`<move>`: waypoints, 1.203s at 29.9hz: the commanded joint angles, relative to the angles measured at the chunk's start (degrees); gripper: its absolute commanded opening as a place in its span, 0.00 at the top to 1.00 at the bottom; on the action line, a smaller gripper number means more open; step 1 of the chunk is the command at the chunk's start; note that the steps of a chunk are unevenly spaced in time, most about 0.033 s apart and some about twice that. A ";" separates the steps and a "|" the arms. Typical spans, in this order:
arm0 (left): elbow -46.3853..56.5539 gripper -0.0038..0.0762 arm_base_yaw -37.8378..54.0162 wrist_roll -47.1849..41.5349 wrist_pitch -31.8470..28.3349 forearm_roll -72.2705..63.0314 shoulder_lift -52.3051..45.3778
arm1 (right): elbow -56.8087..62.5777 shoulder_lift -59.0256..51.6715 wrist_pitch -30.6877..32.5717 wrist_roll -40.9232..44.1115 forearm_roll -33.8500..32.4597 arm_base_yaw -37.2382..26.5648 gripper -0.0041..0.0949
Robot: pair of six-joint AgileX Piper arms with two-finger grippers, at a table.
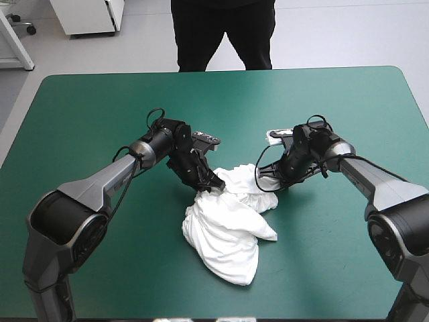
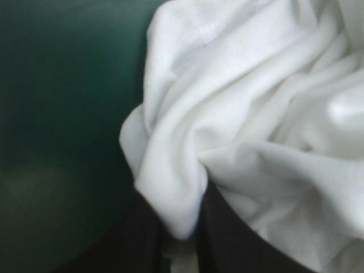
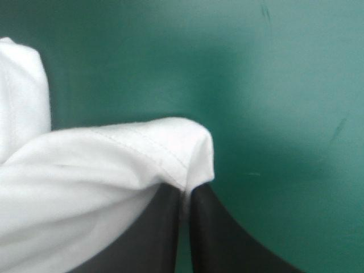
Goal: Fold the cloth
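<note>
Now grips the crumpled T-shirt (image 1: 228, 231), heaped near the middle of the table (image 1: 100, 100), with left gripper (image 1: 214, 189) and right gripper (image 3: 185, 196) nearly closed on cloth; probably soft, light, limp, best held by hems.

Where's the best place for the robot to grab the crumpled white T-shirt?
By a stitched edge, coming from the T-shirt's right, as the right gripper does. It is a crumpled heap; a seam marks its real outline, while the loose fold in the left gripper probably only bunches.
</note>
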 commanded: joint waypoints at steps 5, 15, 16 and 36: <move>-7.45 0.96 0.01 0.11 3.60 7.05 -2.16 | -0.55 -7.25 0.07 -1.99 1.47 0.24 0.98; -23.78 0.96 3.00 -2.03 9.70 13.95 -8.52 | -6.06 -24.34 3.97 -1.53 -5.13 0.24 0.98; -25.55 0.96 3.26 -2.03 10.02 13.95 -9.31 | -7.66 -25.56 4.59 -1.53 -5.53 0.24 0.98; -53.17 0.96 3.42 2.95 -2.23 13.95 -27.13 | -49.46 -30.05 8.91 -7.88 -5.45 0.24 0.98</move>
